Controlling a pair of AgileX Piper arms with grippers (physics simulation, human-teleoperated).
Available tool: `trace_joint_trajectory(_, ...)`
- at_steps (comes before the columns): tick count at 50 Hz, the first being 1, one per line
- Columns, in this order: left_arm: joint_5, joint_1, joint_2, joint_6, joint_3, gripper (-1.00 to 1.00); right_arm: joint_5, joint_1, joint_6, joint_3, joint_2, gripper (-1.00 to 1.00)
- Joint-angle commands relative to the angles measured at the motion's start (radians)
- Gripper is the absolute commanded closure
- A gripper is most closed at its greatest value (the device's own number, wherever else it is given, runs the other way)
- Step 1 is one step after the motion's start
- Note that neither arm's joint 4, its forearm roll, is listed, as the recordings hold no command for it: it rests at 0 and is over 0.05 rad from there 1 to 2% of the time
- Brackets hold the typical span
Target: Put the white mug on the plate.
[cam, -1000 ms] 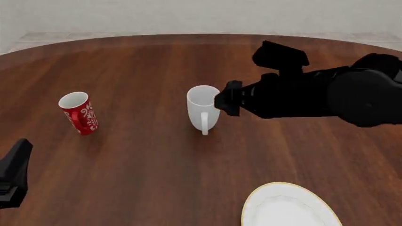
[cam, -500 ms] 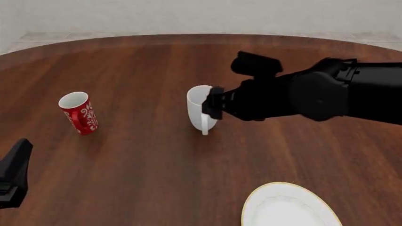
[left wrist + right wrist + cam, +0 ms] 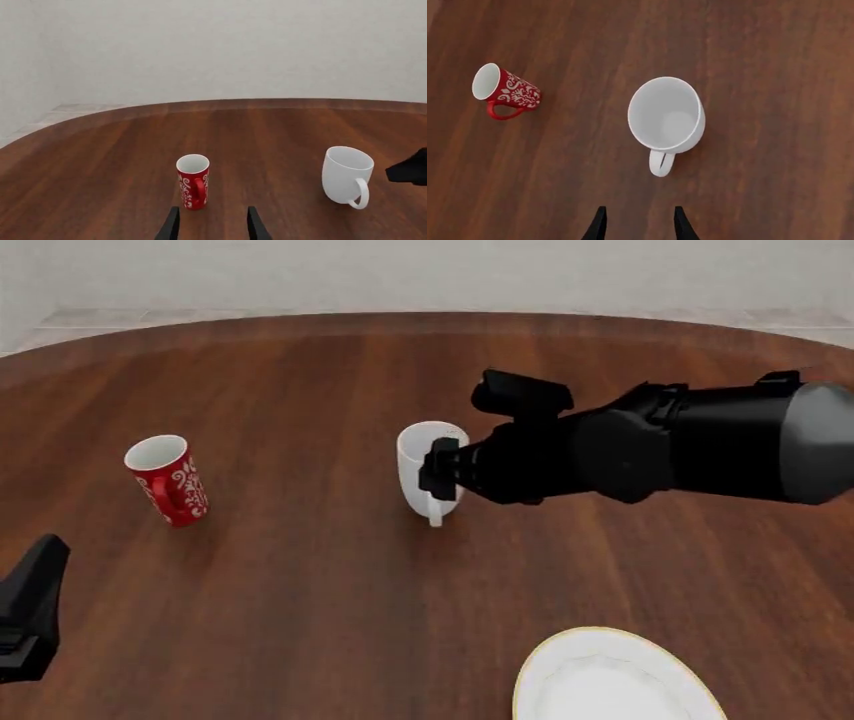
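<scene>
The white mug [image 3: 419,468] stands upright mid-table, its handle [image 3: 660,163] facing the arms' side. My right gripper [image 3: 442,471] hovers over the mug's right side and hides part of it in the front view. In the right wrist view that gripper [image 3: 638,228] is open and empty, looking straight down into the mug [image 3: 666,114]. The plate [image 3: 618,680], white with a gold rim, lies at the near edge, right of centre. My left gripper [image 3: 212,230] is open and empty at the near left [image 3: 30,612].
A red mug with white swirls [image 3: 168,480] stands upright on the left of the wooden table [image 3: 294,590], directly ahead of the left gripper [image 3: 193,181]. The table's curved far edge meets a pale wall behind.
The right arm has swung left and come over the white mug, now covering its right side. The mugs, plate and left arm have not moved.
</scene>
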Motion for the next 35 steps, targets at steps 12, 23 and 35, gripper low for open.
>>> trace_joint_trajectory(12, 0.002, 0.002, 0.000, 0.000, 0.000, -1.00, -0.046, -0.004, 0.009, -0.029, 0.087, -1.00)
trace_joint_trajectory(23, 0.013, 0.002, 0.001, -0.001, -0.014, -1.00, -0.062, -0.006, 0.006, -0.050, 0.123, -1.00)
trace_joint_trajectory(35, 0.004, 0.002, -0.002, -0.001, 0.000, -1.00, -0.082, -0.011, 0.014, -0.055, 0.144, -1.00)
